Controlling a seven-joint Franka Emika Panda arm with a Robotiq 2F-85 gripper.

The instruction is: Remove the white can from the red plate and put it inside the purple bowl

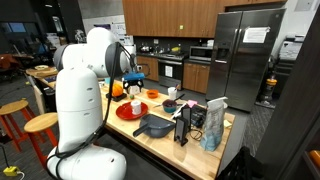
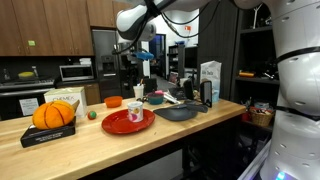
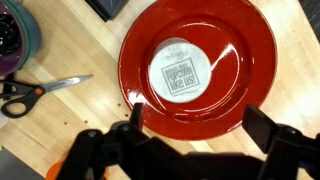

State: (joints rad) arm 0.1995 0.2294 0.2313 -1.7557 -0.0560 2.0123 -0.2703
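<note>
On wooden counter (image 2: 95, 150), red plate (image 2: 118, 125), kitchen cabinets (image 2: 40, 25)

One red plate (image 3: 240, 50) carries one white can (image 3: 183, 75). In the wrist view, one pair of scissors (image 3: 40, 92) lies at its nine o'clock and one purple bowl (image 3: 8, 35) at ten o'clock. Exterior views show one dark pan (image 2: 178, 113), one pumpkin (image 2: 54, 114) and two wooden stools (image 1: 41, 121).

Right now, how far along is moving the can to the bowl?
Done: nothing; the can stands in the middle of the plate. In hand: the open jaws hang over the plate, gripping nothing. Left: grasp the can, lift it, set it in the bowl.
</note>
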